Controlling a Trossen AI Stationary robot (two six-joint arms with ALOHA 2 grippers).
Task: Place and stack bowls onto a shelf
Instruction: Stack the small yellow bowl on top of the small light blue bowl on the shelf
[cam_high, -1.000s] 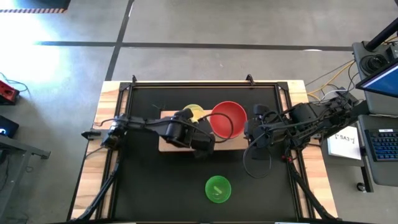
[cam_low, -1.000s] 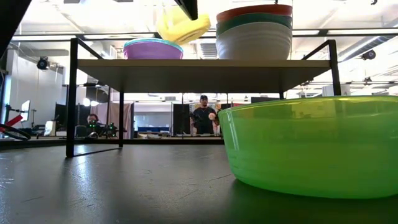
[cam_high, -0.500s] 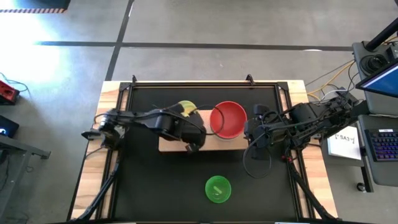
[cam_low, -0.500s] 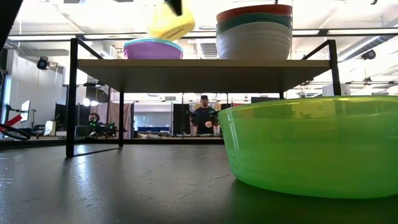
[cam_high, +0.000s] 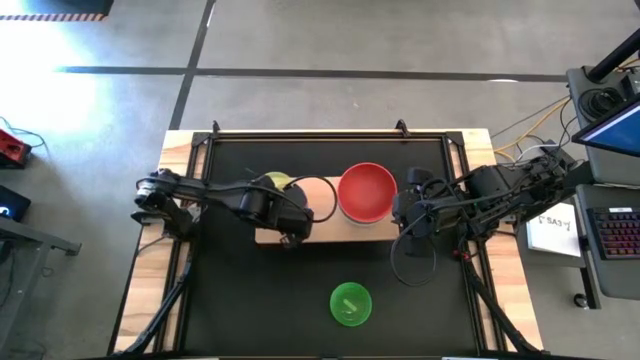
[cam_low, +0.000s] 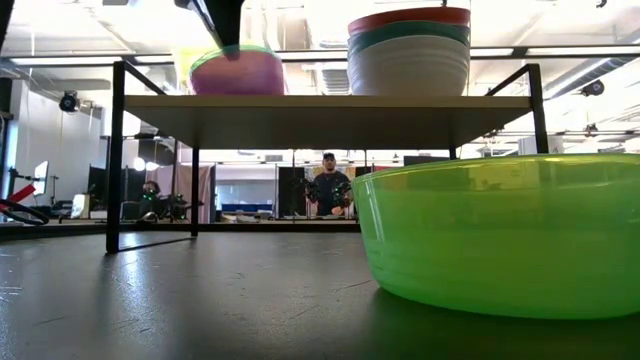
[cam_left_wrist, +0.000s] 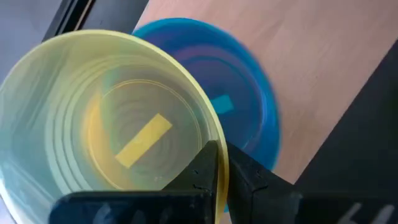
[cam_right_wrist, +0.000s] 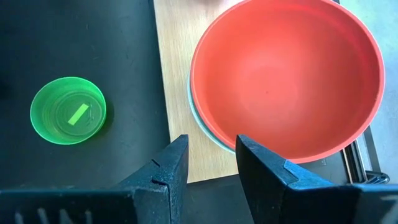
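left gripper (cam_left_wrist: 224, 171) clenched on the yellow-green bowl (cam_left_wrist: 106, 112), holding it over the cyan bowl (cam_left_wrist: 249, 106) on the shelf (cam_high: 330, 228); right gripper (cam_right_wrist: 211, 158) spread apart, empty, beside the red bowl (cam_right_wrist: 286, 81)

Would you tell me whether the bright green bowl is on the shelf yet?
Not yet. The bright green bowl sits upright on the black mat, apart from the shelf.

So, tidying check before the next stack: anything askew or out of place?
Only the green bowl sits off the shelf, alone on the mat. The left gripper holds the yellow bowl over the small stack.
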